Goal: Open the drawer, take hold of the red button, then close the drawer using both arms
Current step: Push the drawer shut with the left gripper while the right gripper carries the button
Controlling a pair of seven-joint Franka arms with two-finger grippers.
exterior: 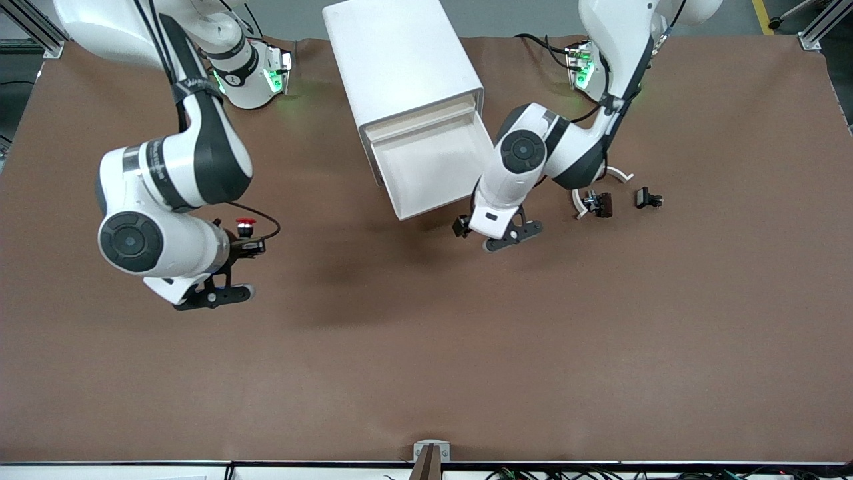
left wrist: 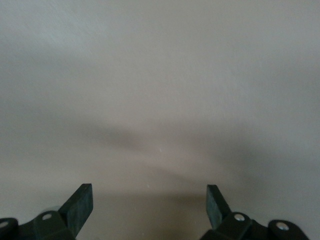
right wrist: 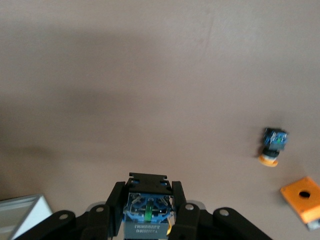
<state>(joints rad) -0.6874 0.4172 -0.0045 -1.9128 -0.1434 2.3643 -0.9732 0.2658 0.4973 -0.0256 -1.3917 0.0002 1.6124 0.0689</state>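
The white cabinet (exterior: 400,60) stands between the arms' bases. Its top drawer (exterior: 460,190) is pulled out and looks empty. My right gripper (exterior: 248,241) is over bare table toward the right arm's end and is shut on the button (exterior: 244,224), whose red cap points up. In the right wrist view my right gripper (right wrist: 149,192) clamps the button's dark blue-black body (right wrist: 149,212). My left gripper (exterior: 461,225) is open and empty beside the drawer's front corner. In the left wrist view my left gripper (left wrist: 150,196) faces a plain pale surface close up.
A yellow-orange capped button (right wrist: 274,145) and an orange cube with a hole (right wrist: 302,198) lie on the brown table. Two small black parts (exterior: 598,203) (exterior: 648,198) and a white curved piece (exterior: 620,175) lie toward the left arm's end.
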